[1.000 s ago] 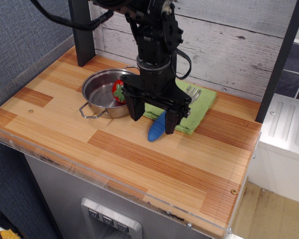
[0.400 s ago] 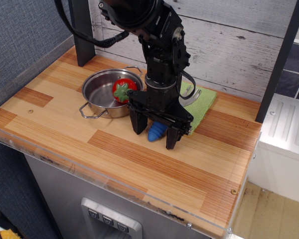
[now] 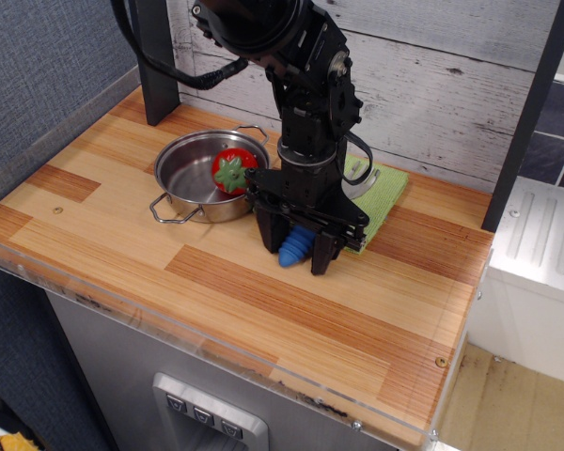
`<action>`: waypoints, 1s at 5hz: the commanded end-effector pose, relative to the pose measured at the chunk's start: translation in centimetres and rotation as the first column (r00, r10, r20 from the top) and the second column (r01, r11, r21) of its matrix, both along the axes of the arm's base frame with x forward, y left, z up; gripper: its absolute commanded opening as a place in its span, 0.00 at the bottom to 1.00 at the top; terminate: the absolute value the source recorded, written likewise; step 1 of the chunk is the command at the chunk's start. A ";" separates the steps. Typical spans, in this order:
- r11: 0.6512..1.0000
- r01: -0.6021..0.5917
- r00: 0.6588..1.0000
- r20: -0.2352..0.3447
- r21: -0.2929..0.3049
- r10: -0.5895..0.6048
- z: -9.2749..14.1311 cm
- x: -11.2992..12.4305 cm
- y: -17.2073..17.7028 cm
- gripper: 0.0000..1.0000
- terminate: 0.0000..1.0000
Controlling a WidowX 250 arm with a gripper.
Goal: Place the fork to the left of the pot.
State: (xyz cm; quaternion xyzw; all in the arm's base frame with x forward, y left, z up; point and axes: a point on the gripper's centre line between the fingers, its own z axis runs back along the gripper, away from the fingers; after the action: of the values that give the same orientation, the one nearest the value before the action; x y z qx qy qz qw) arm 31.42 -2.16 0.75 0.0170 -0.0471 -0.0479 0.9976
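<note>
Lower now than a second ago, the hand (image 3: 295, 248) has narrowed its two fingers until they sit close on either side of the blue handle of the fork (image 3: 296, 246), which lies half on the wooden worktop (image 3: 103, 221) and half on the green cloth (image 3: 381, 195), its tines partly hidden behind the arm. From the left, the pot (image 3: 199, 176) stands with a red strawberry toy (image 3: 232, 172) inside, then comes the hand astride the fork just right of it. I judge the grip nearly made but cannot tell whether the fingers already pinch the handle; the fork is on the wrong side and must travel past the pot.
</note>
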 end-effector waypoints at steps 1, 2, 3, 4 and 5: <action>0.998 0.058 0.996 0.067 -0.033 -0.056 3.4 1.0 -0.3 0.00 0.00; 0.995 0.087 0.988 0.129 -0.054 -0.079 7.2 0.7 0.6 0.00 0.00; 0.997 0.051 0.978 0.203 -0.059 -0.038 11.4 -0.7 4.1 0.00 0.00; 0.998 -0.030 0.982 0.184 -0.050 0.038 12.3 -2.6 9.0 0.00 0.00; 0.996 -0.087 0.988 0.127 -0.012 0.088 11.1 -4.7 12.8 0.00 0.00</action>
State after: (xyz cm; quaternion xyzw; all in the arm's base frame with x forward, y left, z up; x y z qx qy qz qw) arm 26.73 10.44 10.67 0.0093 -0.0931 -0.0004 0.9956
